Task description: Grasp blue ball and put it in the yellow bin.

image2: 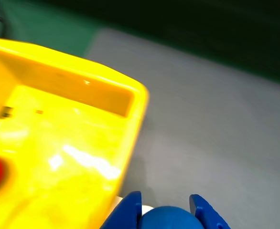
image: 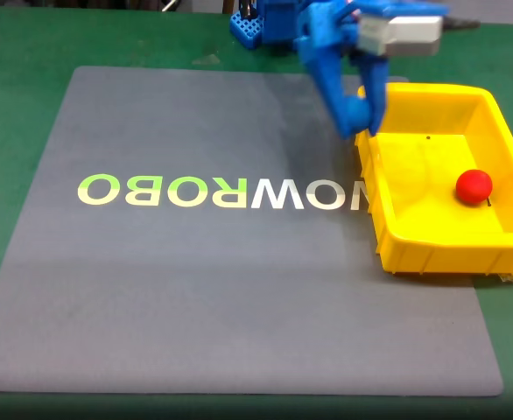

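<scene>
Trouble is most likely at the near wall of the yellow bin (image: pixel 432 249): my claw (image2: pixel 166 206) grips the blue ball (image2: pixel 167 218) between its two fingers, and in the wrist view the ball sits just outside the bin's rim, over the grey mat (image: pixel 195 289) and not yet over the bin floor. If I let go here, I judge the ball would strike the rim or drop beside the bin and roll away across the mat. In the fixed view my arm (image: pixel 348 83) hangs by the bin's left wall near its far corner, with its lower end very near the rim, so a low sideways sweep could knock the bin and shove it along the mat. A red ball (image: pixel 473 185) already lies inside the bin towards its right wall; a drop onto it could bounce the blue one back out. The ball is only partly seen at the frame's bottom edge, so I cannot judge how deep the hold is.
</scene>
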Controlling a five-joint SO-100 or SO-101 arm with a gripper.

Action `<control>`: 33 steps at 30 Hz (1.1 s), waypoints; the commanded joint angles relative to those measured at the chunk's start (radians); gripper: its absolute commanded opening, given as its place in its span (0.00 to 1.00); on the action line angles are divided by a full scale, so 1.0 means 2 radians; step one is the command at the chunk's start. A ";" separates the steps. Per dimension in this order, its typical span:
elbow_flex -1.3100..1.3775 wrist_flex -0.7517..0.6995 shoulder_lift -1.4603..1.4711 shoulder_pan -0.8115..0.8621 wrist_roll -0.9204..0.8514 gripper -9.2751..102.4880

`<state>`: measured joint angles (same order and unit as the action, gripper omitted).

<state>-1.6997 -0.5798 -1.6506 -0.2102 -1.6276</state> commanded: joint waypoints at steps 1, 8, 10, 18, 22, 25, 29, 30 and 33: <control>0.021 0.002 -0.042 -0.037 0.006 0.08; 0.022 0.015 -0.044 -0.109 0.005 0.08; 0.023 0.017 -0.041 -0.121 0.005 0.08; 0.025 0.023 -0.028 -0.133 0.003 0.08; 0.026 0.025 -0.024 -0.126 -0.002 0.08; 0.026 0.025 -0.021 -0.119 -0.005 0.17; 0.026 0.021 -0.021 -0.110 -0.002 0.43; 0.026 0.020 -0.021 -0.109 0.000 0.46; 0.025 0.019 -0.022 -0.105 0.006 0.50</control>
<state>-1.6981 -0.5584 -1.6766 -0.4433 -1.6291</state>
